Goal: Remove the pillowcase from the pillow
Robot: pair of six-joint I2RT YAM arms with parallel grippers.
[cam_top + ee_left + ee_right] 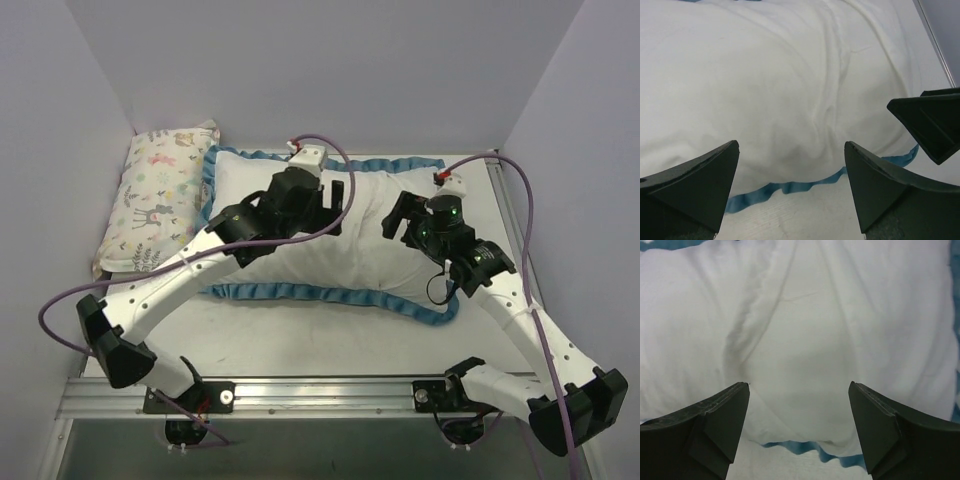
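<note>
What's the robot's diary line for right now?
left gripper: open over pillowcase | right gripper: open over pillowcase | pillowcase: white side up, not grabbed yet

White-black arms [170,275], purple cables [523,200], possibly green light [452,211]

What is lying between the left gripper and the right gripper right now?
Only the pillowcase, white side up and creased, lies between the left gripper and the right gripper. The top external view shows this.
</note>
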